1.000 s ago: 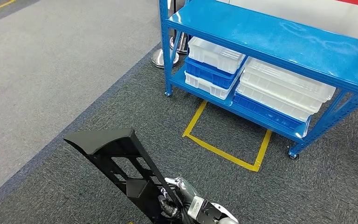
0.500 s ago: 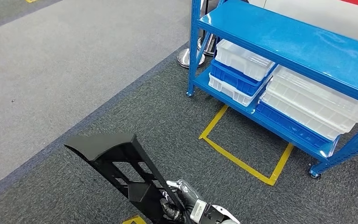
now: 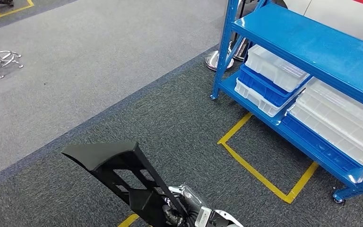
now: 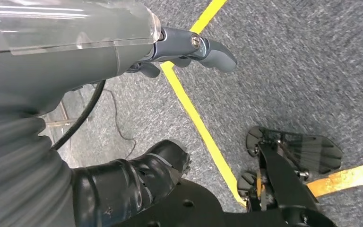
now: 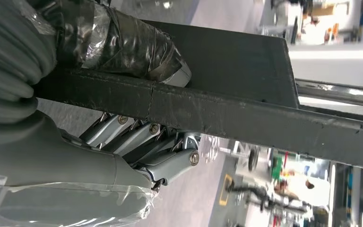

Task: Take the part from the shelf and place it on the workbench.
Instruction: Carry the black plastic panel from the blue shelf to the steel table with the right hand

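A matte black plastic part (image 3: 123,177), long and cut with openings under a flat curved cap, is gripped at its lower end by the right hand (image 3: 182,215) above dark ribbed carpet, the thumb's wrap being shown at the right wrist, while the left hand (image 4: 170,52) is seen empty with fingers apart over yellow floor tape (image 4: 203,127).

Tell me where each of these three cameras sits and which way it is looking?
Head view: high on the body, looking forward and down at grey carpet, the blue shelf and the black part; the right hand shows at the bottom.
Left wrist view: behind the left hand, which holds nothing, facing the floor with its yellow tape.
Right wrist view: behind the right hand, close on the part it grips.
Shared: head and right wrist views both show the part and right hand.
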`<action>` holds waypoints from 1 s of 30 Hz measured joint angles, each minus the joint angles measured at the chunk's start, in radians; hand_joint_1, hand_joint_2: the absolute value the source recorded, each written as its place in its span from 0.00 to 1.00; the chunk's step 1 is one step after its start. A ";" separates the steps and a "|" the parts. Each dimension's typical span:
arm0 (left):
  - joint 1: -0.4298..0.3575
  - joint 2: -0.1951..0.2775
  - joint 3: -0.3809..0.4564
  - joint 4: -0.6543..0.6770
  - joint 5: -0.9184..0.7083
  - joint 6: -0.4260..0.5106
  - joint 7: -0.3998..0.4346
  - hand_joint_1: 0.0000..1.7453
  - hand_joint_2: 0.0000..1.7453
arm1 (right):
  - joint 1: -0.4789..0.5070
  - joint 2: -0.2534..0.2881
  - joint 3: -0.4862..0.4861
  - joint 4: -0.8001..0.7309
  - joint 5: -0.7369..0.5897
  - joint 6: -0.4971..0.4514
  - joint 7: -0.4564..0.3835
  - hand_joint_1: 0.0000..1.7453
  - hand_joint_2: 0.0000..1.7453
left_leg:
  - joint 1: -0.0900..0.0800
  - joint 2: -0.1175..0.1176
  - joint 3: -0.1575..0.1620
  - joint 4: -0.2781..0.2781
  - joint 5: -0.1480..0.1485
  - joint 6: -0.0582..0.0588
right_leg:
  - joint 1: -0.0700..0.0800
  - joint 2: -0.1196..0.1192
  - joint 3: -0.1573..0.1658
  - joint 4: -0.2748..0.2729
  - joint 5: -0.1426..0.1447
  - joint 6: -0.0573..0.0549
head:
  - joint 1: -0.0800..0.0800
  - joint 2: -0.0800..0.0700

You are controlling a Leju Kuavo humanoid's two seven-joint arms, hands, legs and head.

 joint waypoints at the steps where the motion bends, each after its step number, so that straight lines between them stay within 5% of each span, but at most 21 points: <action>1: 0.002 0.000 0.000 0.000 0.001 0.000 0.001 0.00 1.00 | 0.000 0.001 0.000 -0.001 0.001 0.002 0.000 0.99 1.00 | 0.002 -0.010 0.002 -0.007 0.005 0.005 | -0.001 0.006 0.003 0.002 -0.003 0.007 | 0.000 0.000; 3: 0.004 -0.002 0.001 0.000 0.004 0.000 0.003 0.00 1.00 | 0.000 0.002 0.000 -0.003 0.002 0.005 -0.001 0.99 1.00 | 0.009 -0.028 0.010 -0.021 0.016 0.016 | -0.004 0.051 -0.012 0.043 -0.036 0.017 | 0.001 0.000; 5: 0.003 -0.003 0.001 0.000 0.007 0.000 0.005 0.00 1.00 | 0.003 0.002 0.000 -0.005 0.003 0.007 -0.001 0.99 1.00 | 0.011 -0.046 0.008 -0.025 0.022 0.022 | -0.007 0.098 -0.063 0.153 -0.099 0.021 | 0.002 0.000; 7: 0.001 -0.003 0.002 0.000 0.010 -0.005 -0.002 0.00 1.00 | 0.007 0.001 0.000 -0.005 0.011 0.007 -0.002 0.99 1.00 | 0.011 -0.068 0.004 -0.021 0.023 0.023 | -0.009 0.107 -0.111 0.250 -0.130 0.022 | 0.002 0.000; 9: 0.002 -0.003 0.003 0.000 0.012 -0.013 -0.014 0.00 1.00 | 0.006 0.001 0.001 -0.005 0.023 0.005 -0.005 0.99 1.00 | 0.012 -0.095 0.002 -0.012 0.021 0.020 | -0.014 0.113 -0.100 0.221 -0.086 0.025 | 0.002 0.000; 11: 0.001 -0.003 0.004 0.000 0.012 -0.018 -0.021 0.00 1.00 | 0.003 0.002 0.001 -0.006 0.029 0.003 -0.007 0.99 1.00 | 0.014 -0.121 -0.003 0.002 0.015 0.012 | -0.022 0.144 -0.045 0.100 -0.022 0.028 | 0.002 0.000; 14: -0.002 -0.003 0.004 0.000 0.013 -0.019 -0.025 0.00 1.00 | -0.001 0.004 0.002 -0.009 0.031 0.000 -0.008 0.99 1.00 | 0.016 -0.149 -0.019 0.018 0.012 -0.007 | -0.022 0.179 -0.017 0.029 -0.005 0.022 | 0.002 0.000; 16: 0.001 -0.002 0.004 0.000 0.012 -0.019 -0.025 0.00 1.00 | -0.002 0.007 0.002 -0.011 0.032 -0.001 -0.008 0.99 1.00 | 0.020 -0.156 -0.026 0.018 0.015 -0.019 | -0.019 0.161 -0.018 0.024 0.001 0.009 | 0.002 0.000; 18: 0.002 -0.001 0.005 0.000 0.011 -0.020 -0.027 0.00 1.00 | -0.004 0.010 0.002 -0.014 0.032 -0.002 -0.008 0.99 1.00 | 0.020 -0.118 -0.045 0.053 -0.009 -0.028 | -0.020 0.138 -0.015 0.016 0.006 -0.005 | 0.001 0.000; 20: -0.002 0.000 0.005 0.000 0.011 -0.022 -0.029 0.00 1.00 | -0.004 0.013 0.002 -0.016 0.033 -0.003 -0.006 0.99 1.00 | 0.019 -0.069 -0.095 0.162 -0.070 -0.034 | -0.017 0.110 -0.014 0.012 0.007 -0.014 | 0.001 0.000; 22: -0.004 -0.001 0.004 0.000 0.010 -0.025 -0.030 0.00 1.00 | -0.003 0.013 0.002 -0.016 0.034 -0.005 -0.003 0.99 1.00 | 0.020 -0.054 -0.146 0.271 -0.115 -0.039 | -0.012 0.081 -0.015 0.012 0.005 -0.017 | 0.001 0.000; 23: -0.004 -0.001 0.004 0.000 0.009 -0.026 -0.030 0.00 1.00 | -0.003 0.014 0.002 -0.016 0.034 -0.006 -0.001 0.99 1.00 | 0.021 -0.051 -0.150 0.284 -0.112 -0.038 | -0.010 0.068 -0.015 0.013 0.004 -0.018 | 0.001 0.000; 24: -0.002 -0.001 0.004 0.000 0.009 -0.027 -0.030 0.00 1.00 | -0.003 0.014 0.002 -0.016 0.034 -0.006 0.000 0.99 1.00 | 0.020 -0.048 -0.134 0.258 -0.092 -0.036 | -0.009 0.056 -0.014 0.013 0.003 -0.018 | 0.001 0.000; 27: -0.001 0.001 0.005 0.000 0.009 -0.032 -0.029 0.00 1.00 | -0.004 0.018 0.003 -0.018 0.036 -0.008 0.004 0.99 1.00 | 0.011 -0.006 -0.029 0.065 -0.013 -0.019 | -0.005 0.026 -0.009 0.012 -0.002 -0.013 | 0.001 0.000; 30: -0.003 0.003 0.004 0.000 0.008 -0.036 -0.029 0.00 1.00 | -0.005 0.022 0.004 -0.020 0.038 -0.008 0.007 0.99 1.00 | -0.001 0.000 -0.007 0.009 -0.001 -0.004 | -0.002 0.003 -0.004 0.009 -0.004 0.001 | 0.001 0.000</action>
